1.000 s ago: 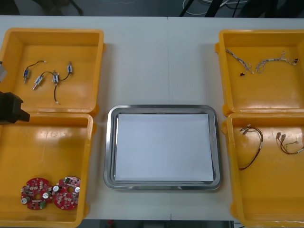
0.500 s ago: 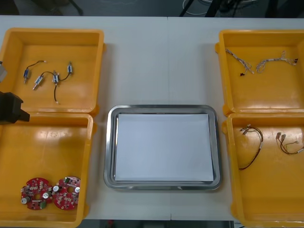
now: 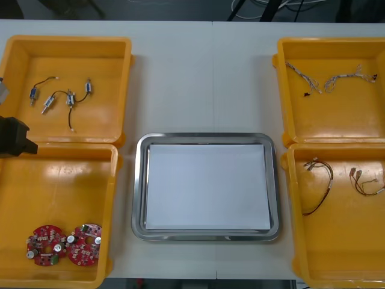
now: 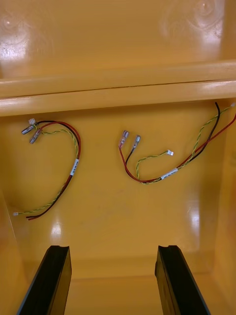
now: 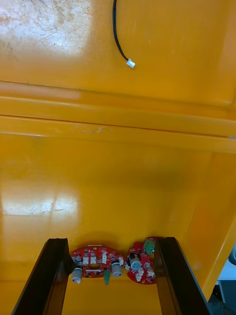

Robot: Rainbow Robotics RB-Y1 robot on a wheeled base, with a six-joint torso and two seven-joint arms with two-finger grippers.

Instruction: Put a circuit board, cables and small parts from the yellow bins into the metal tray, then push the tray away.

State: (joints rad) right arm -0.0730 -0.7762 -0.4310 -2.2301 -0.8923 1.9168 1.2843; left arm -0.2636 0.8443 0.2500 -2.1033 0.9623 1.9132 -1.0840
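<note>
Two round red circuit boards [image 3: 46,245] [image 3: 84,244] lie in the near left yellow bin [image 3: 60,180]. In the left wrist view my left gripper [image 5: 112,241] hangs open above that bin, and both boards [image 5: 96,258] [image 5: 142,257] show between its fingers, farther below. A black part of my left arm [image 3: 12,137] shows at the table's left edge. My right gripper [image 4: 113,248] is open over the near right bin [image 4: 118,211], short of two red and yellow cables [image 4: 64,162] [image 4: 162,165]. The metal tray [image 3: 204,138], white inside, sits at the middle with nothing in it.
The far left bin [image 3: 114,72] holds small metal parts [image 3: 60,99] joined by black cables. Twisted blue and white cables [image 3: 331,78] lie in the far right bin [image 3: 289,102]. The red and yellow cables [image 3: 319,186] [image 3: 367,180] rest in the near right bin.
</note>
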